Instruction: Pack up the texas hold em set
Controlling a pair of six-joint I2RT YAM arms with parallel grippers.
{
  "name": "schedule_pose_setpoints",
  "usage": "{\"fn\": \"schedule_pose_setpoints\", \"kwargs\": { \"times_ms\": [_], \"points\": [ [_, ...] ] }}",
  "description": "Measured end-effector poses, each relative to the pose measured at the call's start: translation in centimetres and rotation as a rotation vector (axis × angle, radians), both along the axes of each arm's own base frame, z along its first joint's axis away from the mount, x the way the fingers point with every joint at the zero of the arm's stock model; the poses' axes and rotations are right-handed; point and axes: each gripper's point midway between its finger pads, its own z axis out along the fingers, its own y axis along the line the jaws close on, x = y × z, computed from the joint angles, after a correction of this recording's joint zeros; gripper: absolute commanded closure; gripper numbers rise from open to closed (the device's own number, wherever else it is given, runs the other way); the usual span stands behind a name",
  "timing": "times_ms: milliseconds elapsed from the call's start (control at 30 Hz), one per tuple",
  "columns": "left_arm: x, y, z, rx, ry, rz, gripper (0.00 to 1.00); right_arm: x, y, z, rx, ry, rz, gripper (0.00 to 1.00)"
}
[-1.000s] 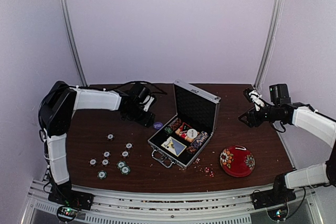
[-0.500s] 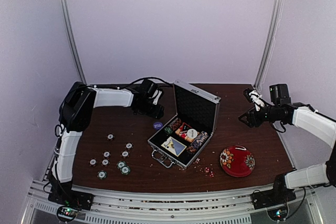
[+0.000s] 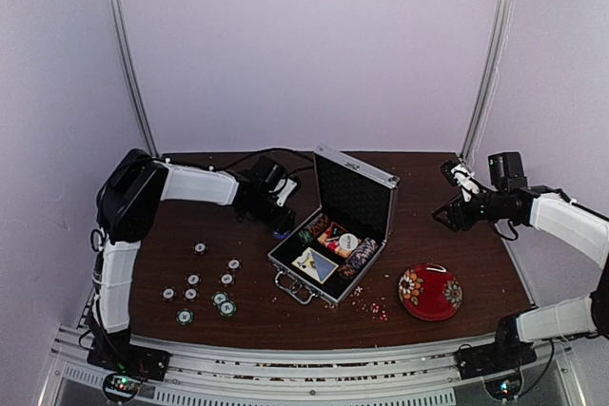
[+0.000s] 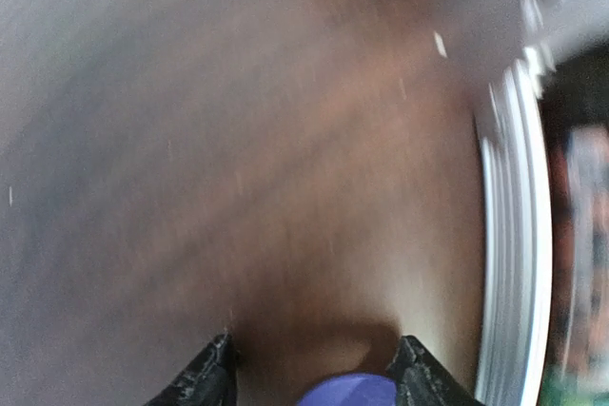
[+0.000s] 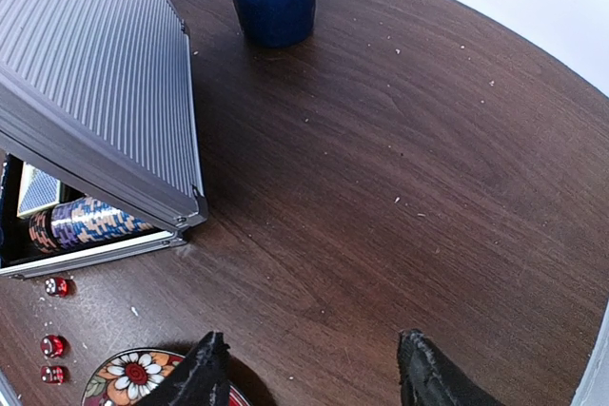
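Left tool (image 4: pixel 314 370) closer, over purple chip (image 4: pixel 347 394)

Left wrist view is blurred throughout: the briefcase (image 4: pixel 514 235) rim shows only as a pale streak at right, and a purple object (image 4: pixel 347 394) is cut off by the bottom edge, as is the red floral bowl (image 5: pixel 133 373) in the right wrist view.

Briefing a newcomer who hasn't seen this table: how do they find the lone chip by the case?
Start at the open silver briefcase in the centre. Off its left corner, under the left hand, lies a purple chip. The other loose chips are pale or green, clustered front-left.
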Motion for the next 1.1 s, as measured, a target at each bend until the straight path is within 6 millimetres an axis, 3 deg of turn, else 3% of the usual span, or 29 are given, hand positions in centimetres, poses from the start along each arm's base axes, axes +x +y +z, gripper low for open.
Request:
{"fn": "schedule_pose_setpoints", "kwargs": {
  "times_ms": [267, 467, 700, 1000, 1100],
  "points": [
    [-4.9, 3.7, -0.2, 0.069, 0.075, -0.002, 0.49, -0.1, 0.2, -0.8, 0.003, 0.028, 0.015, 0.4],
    [-7.1, 5.3, -0.2, 0.106, 0.135, -0.006, 0.49, -0.2, 0.3, -1.2, 0.004, 0.047, 0.019, 0.4],
    [-8.0, 6.1, 0.4, 0.159, 0.193, -0.004, 0.38, -0.1, 0.3, -1.0, 0.005, 0.042, 0.023, 0.4],
    [-6.8, 6.4, 3.9, 0.17, 0.219, 0.009, 0.35, -0.1, 0.3, -1.0, 0.004, 0.042, 0.023, 0.39],
    [-6.7, 6.7, 4.0, 0.177, 0.235, 0.009, 0.34, -0.1, 0.3, -1.0, 0.002, 0.04, 0.026, 0.4]
  ]
}}
